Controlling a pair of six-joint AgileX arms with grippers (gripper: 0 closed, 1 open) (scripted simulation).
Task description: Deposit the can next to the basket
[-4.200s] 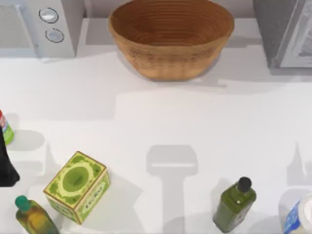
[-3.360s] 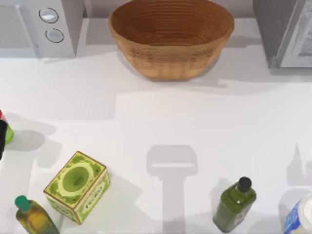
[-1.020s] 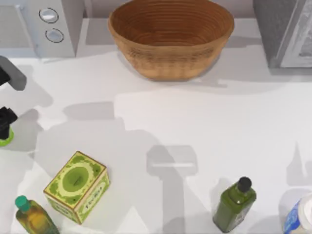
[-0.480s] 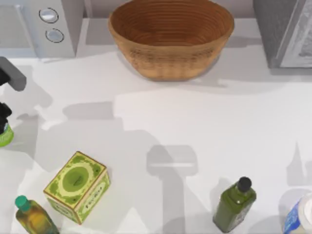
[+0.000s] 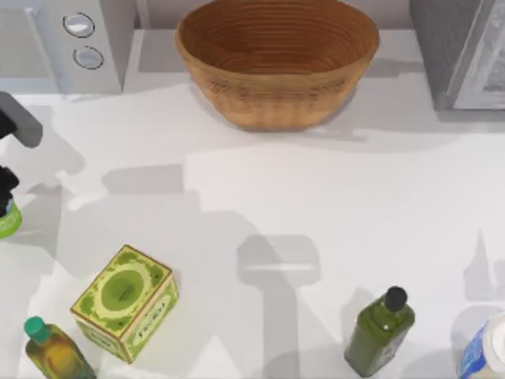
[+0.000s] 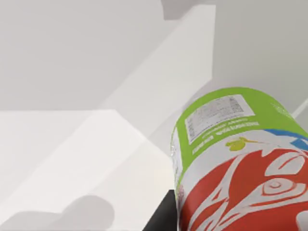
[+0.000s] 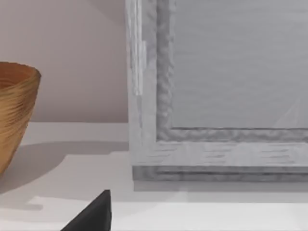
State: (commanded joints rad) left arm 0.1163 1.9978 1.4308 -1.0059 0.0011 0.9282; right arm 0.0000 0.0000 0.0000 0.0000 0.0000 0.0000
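White tabletop runs under everything you are working over, with grey appliances lined along its far edge. Start at the near edge: an oil bottle and a green patterned box sit at the near left, while a dark green bottle and a blue-and-white container stand at the near right — none of them is your target, and all lie well away from the route you need.

Farther back, at the table's left edge, your left gripper sits over the can. From above you see just a sliver of the can's lime-green base below the dark gripper. In the left wrist view the can looms very close, green end pointing away and red-and-white label nearest the camera, with a dark bit of finger beside it — so you appear to have it clamped, probably so it can be carried upright. Whether it has left the surface I cannot tell.

Farthest off, the basket stands at the far centre, well apart from the can. Bare table lies on either side of it, which suits a drop-off. Your right arm is parked off to the right; its wrist view catches the basket's rim, and I cannot tell how its fingers stand.
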